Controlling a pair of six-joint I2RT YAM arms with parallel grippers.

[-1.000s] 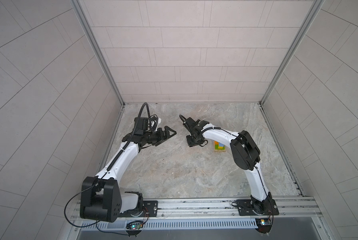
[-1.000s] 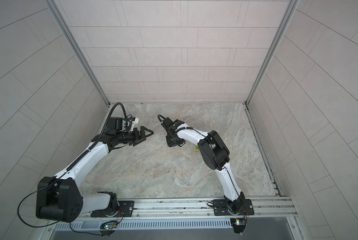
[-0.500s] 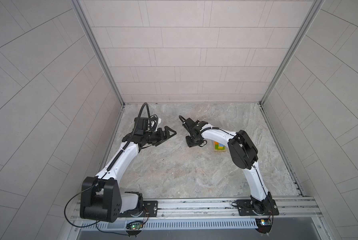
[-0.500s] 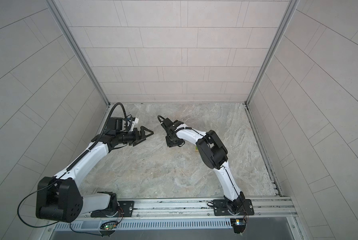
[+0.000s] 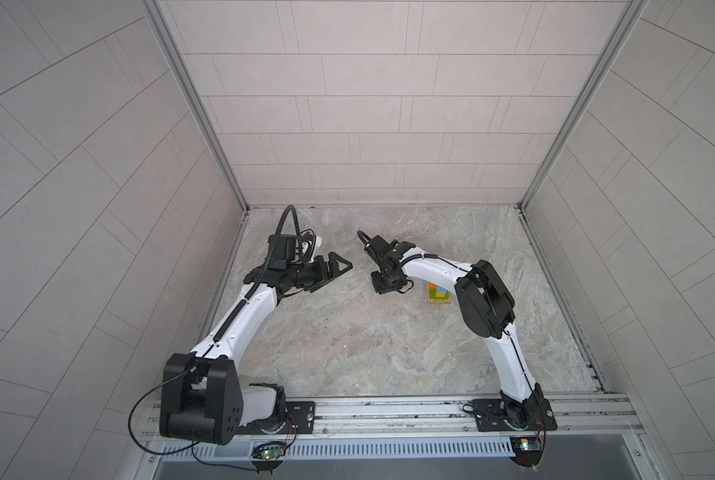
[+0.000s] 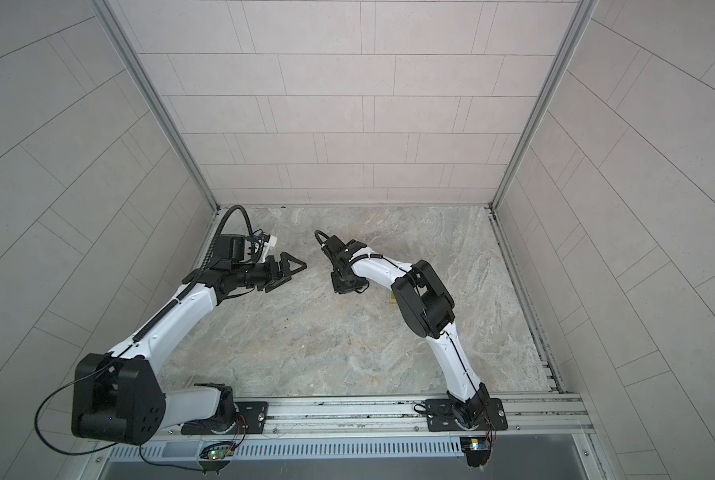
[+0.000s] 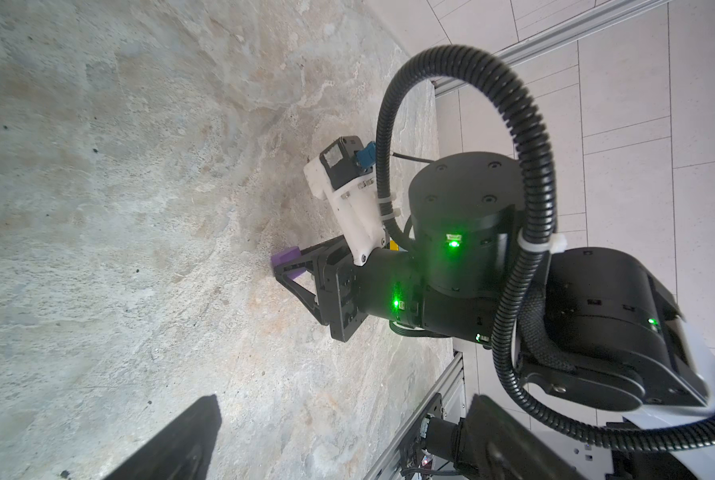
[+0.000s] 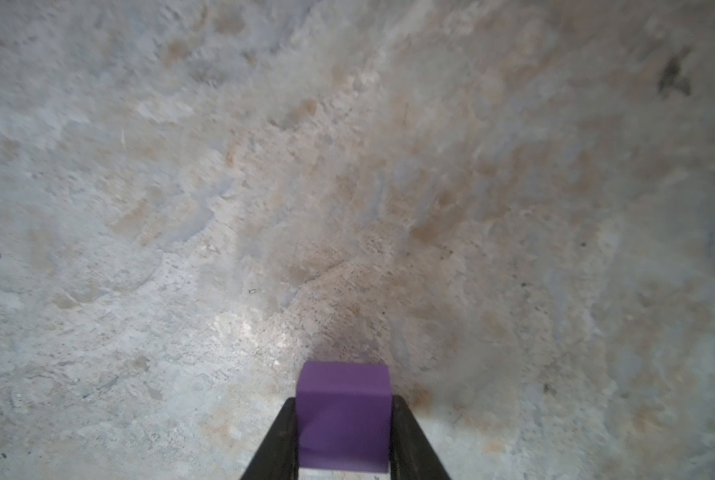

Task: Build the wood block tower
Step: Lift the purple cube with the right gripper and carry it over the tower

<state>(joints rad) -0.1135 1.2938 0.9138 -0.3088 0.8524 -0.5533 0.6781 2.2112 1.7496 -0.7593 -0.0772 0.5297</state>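
Observation:
The tower (image 5: 437, 294) is a short stack on the marble floor: a tan base with green, yellow, orange and light-blue blocks on top. My right arm's elbow hides nearly all of it in a top view, leaving a sliver (image 6: 392, 298). Left of the tower, my right gripper (image 5: 387, 286) (image 6: 344, 286) points down at the floor. In the right wrist view its fingers (image 8: 283, 432) press both sides of a purple cube (image 8: 343, 399), which rests on or just above the floor. The left wrist view shows the same cube (image 7: 286, 258) at that gripper's tips. My left gripper (image 5: 335, 268) (image 7: 339, 449) hovers open and empty.
Tiled walls close in the marble floor (image 5: 347, 340) at the back and both sides. A metal rail (image 5: 389, 409) carrying both arm bases runs along the front. My right arm's elbow (image 5: 484, 299) hangs just right of the tower.
The right gripper's jaws have narrowed onto the purple cube and its elbow has shifted slightly. The left arm has stayed still and open.

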